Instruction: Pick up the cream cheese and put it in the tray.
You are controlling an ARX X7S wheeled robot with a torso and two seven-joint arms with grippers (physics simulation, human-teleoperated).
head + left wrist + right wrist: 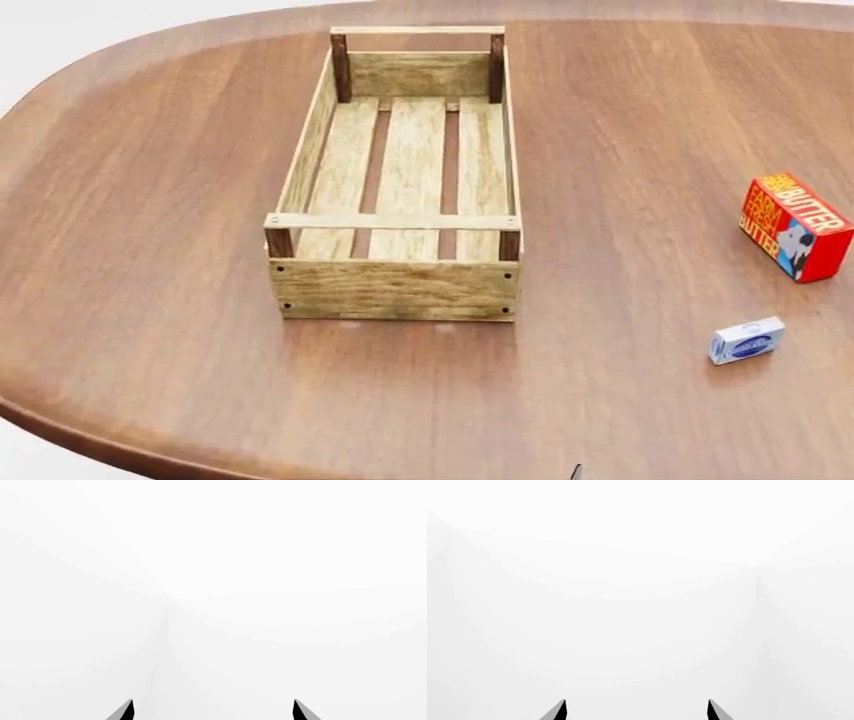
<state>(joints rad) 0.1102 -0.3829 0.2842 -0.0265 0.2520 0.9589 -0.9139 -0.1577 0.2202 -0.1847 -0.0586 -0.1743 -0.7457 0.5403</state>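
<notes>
The cream cheese (746, 340), a small white and light blue box with a dark blue oval logo, lies flat on the brown table at the right front. The tray (395, 287), a long crate of pale wooden slats with dark corner posts, stands in the middle of the table, left of the cream cheese and apart from it. It holds nothing. My left gripper (213, 710) is open and empty, facing only white wall. My right gripper (636, 710) is open and empty, also facing white wall. In the head view only a dark tip shows at the bottom edge (577, 472).
A red-orange box marked BUTTER (794, 226) lies at the table's right edge, behind the cream cheese. The oval wooden table (160, 250) curves away at the front left, with white floor beyond it.
</notes>
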